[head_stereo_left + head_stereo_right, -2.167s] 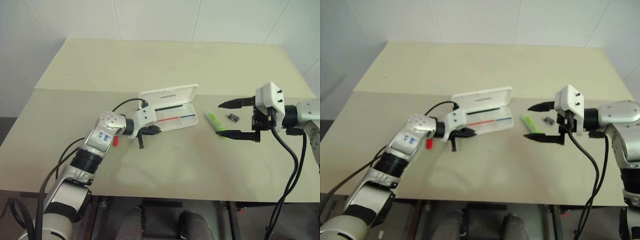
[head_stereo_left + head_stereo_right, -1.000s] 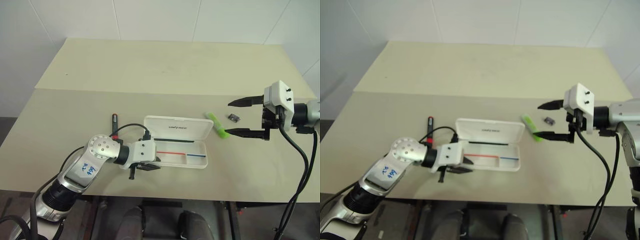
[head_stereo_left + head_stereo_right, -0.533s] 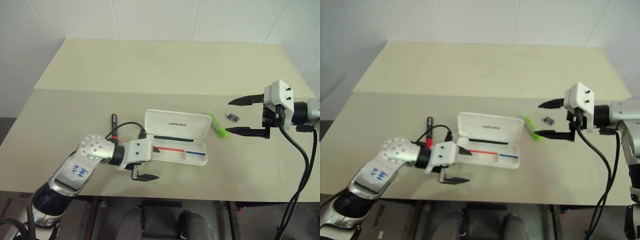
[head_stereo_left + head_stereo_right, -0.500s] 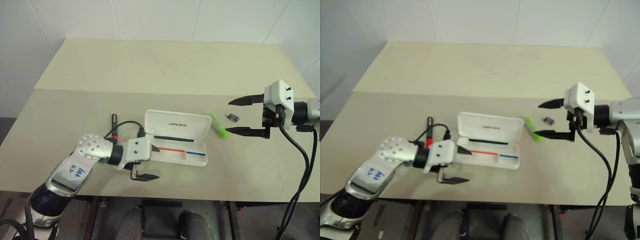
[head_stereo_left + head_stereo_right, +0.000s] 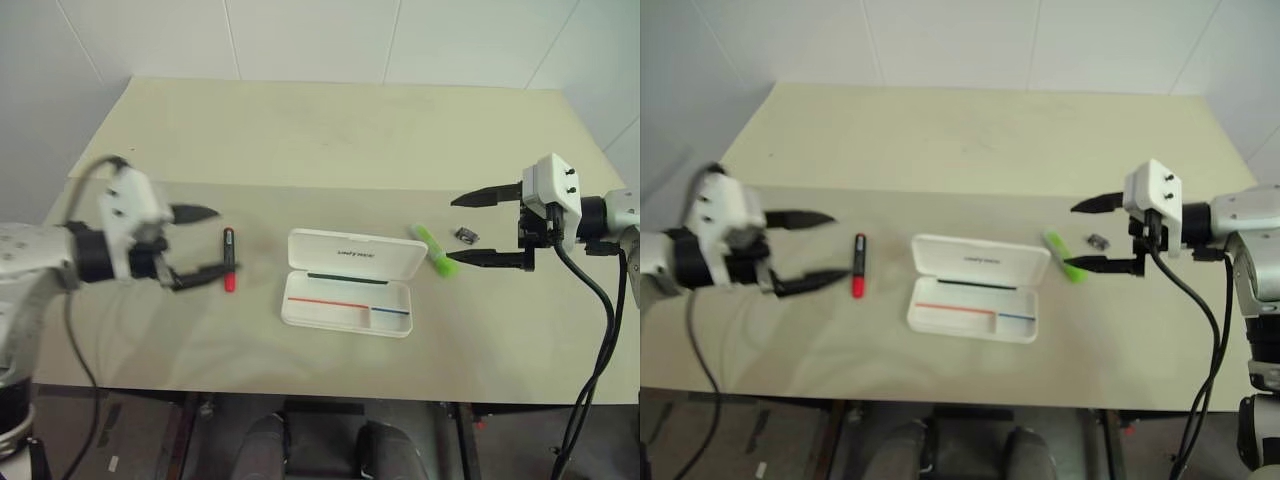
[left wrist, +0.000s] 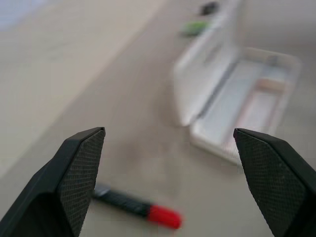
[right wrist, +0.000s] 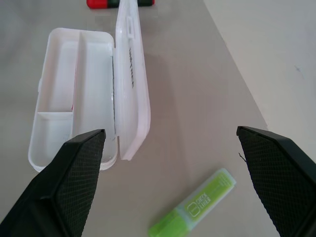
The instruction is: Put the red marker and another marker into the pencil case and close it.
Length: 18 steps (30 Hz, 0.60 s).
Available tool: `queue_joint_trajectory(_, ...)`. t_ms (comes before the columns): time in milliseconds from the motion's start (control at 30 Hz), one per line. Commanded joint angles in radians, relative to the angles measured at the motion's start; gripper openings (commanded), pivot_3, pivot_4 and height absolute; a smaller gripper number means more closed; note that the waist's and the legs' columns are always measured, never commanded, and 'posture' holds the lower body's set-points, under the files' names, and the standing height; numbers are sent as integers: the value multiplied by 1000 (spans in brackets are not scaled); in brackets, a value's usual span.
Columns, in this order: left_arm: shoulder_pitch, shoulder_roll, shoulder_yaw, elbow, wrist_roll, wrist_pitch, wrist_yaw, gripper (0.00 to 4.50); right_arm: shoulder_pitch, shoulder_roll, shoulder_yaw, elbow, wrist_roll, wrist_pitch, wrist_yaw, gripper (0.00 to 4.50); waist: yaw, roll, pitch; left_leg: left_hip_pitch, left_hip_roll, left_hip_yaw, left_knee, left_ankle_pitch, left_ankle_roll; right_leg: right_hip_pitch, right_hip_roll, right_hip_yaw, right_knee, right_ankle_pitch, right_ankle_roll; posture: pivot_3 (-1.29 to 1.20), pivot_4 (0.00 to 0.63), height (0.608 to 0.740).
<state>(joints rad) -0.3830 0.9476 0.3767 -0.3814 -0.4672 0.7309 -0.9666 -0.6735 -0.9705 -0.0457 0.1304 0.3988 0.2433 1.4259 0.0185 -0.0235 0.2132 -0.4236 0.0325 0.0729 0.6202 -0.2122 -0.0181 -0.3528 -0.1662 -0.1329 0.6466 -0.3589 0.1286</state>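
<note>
The white pencil case (image 5: 344, 325) lies open at mid-table, its lid (image 5: 355, 255) tilted back and its tray with red and blue stripes empty. To its left, the red marker (image 5: 229, 261) lies flat on the table. My left gripper (image 5: 215, 242) hovers open just left of the marker, fingers pointing toward it without touching. The lime-green highlighter (image 5: 435, 250) lies right of the case. Open and empty, my right gripper (image 5: 450, 230) hangs above the highlighter's right side. The wrist views show the marker (image 6: 136, 207), the case (image 7: 74, 74) and the highlighter (image 7: 195, 207).
A small dark clip-like object (image 5: 466, 235) sits just right of the highlighter, under my right gripper. The beige table (image 5: 320, 140) stretches far behind the case; its front edge runs close below the case.
My left gripper opened, left the case's front-left edge and swung left and up to beside the red marker. The case stays open but has been pulled nearer the table's front edge. My right gripper has kept still.
</note>
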Motion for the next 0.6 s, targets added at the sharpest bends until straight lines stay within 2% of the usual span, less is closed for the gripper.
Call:
queue_joint_trajectory(33,-69,-5,6,118,61,26,152,4445,9,0,-75,-79,122,28,61,4500,5,0,0,0,0,0,0,0,0,0,0,0,0,0,0,0,150,740)
queue_joint_trajectory(100,-135,-52,-92,204,143,64,283,4445,12,0,-79,-113,143,48,54,4500,8,0,0,0,0,-1,0,0,0,0,0,-1,1,0,0,0,150,740)
queue_joint_trajectory(133,-184,-122,-128,239,150,88,345,4445,3,-1,-77,-123,149,54,48,4500,9,0,0,0,0,-1,1,0,0,1,0,-1,1,0,0,0,150,740)
queue_joint_trajectory(233,-265,-261,-165,290,147,130,441,4445,-13,-7,-76,-153,151,61,36,4500,9,-3,-1,0,-1,-2,4,-1,1,3,0,-1,4,1,1,0,150,740)
queue_joint_trajectory(400,-307,-352,-197,377,224,206,620,4445,-3,-20,-100,-228,175,82,17,4500,-9,-5,0,-3,1,-1,6,-4,1,0,1,1,4,1,1,0,150,740)
queue_joint_trajectory(500,-304,-412,-164,320,226,317,720,4445,13,-25,-112,-265,185,101,-4,4500,-11,-5,0,-3,1,-1,7,-4,1,0,1,0,5,1,1,0,150,740)
queue_joint_trajectory(600,-268,-467,-107,150,234,497,819,4445,35,-36,-123,-283,173,116,-27,4500,-11,-6,1,-3,1,-2,8,-4,1,0,1,1,5,1,2,0,150,740)
